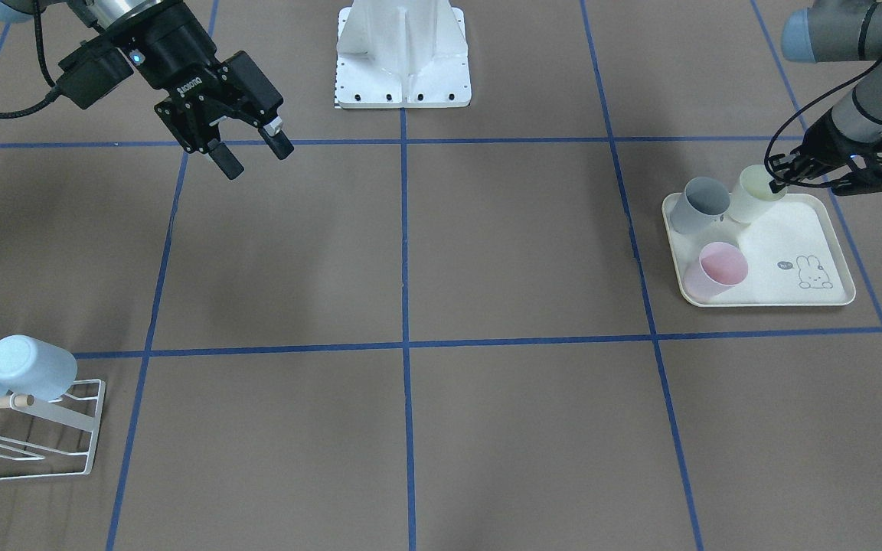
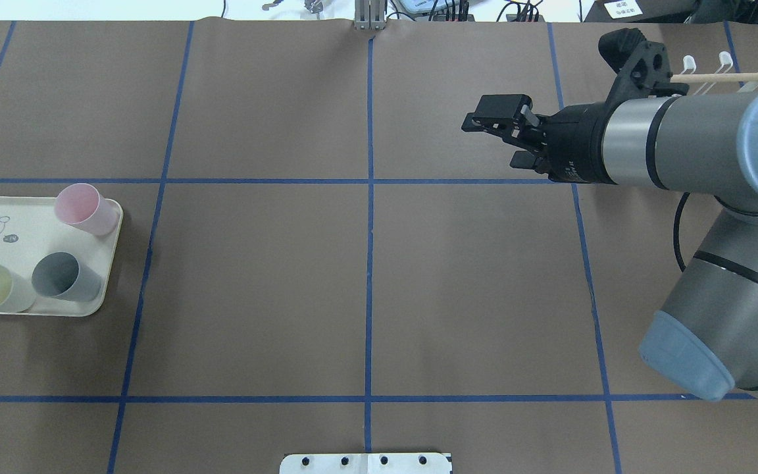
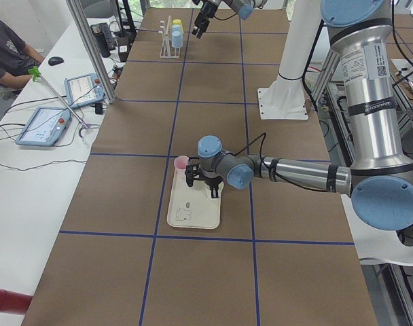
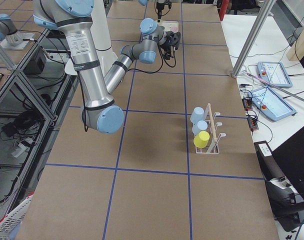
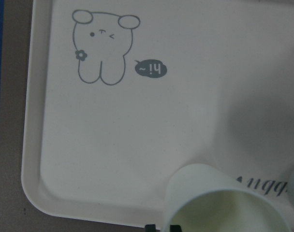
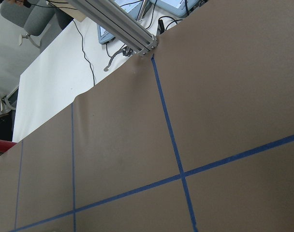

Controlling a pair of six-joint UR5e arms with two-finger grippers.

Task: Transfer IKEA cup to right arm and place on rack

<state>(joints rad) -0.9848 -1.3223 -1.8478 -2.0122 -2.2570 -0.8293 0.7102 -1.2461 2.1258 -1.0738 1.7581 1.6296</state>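
A pale yellow cup (image 1: 751, 195) stands at the back of the cream rabbit-print tray (image 1: 801, 229), with a grey cup (image 1: 697, 203) and a pink cup (image 1: 717, 269) beside it. My left gripper (image 1: 780, 180) is at the yellow cup's rim. In the left wrist view its fingertips (image 5: 154, 227) sit close together astride the cup's wall (image 5: 200, 186), pinched on it. My right gripper (image 1: 251, 155) hangs open and empty above the table, also in the overhead view (image 2: 494, 139). The white wire rack (image 1: 66, 428) holds a pale blue cup (image 1: 31, 367).
The robot's white base (image 1: 403, 61) stands at the table's middle back. The right view shows the rack (image 4: 214, 142) holding two blue cups and a yellow one. Blue tape lines cross the brown table. An operators' desk runs along the side opposite the base.
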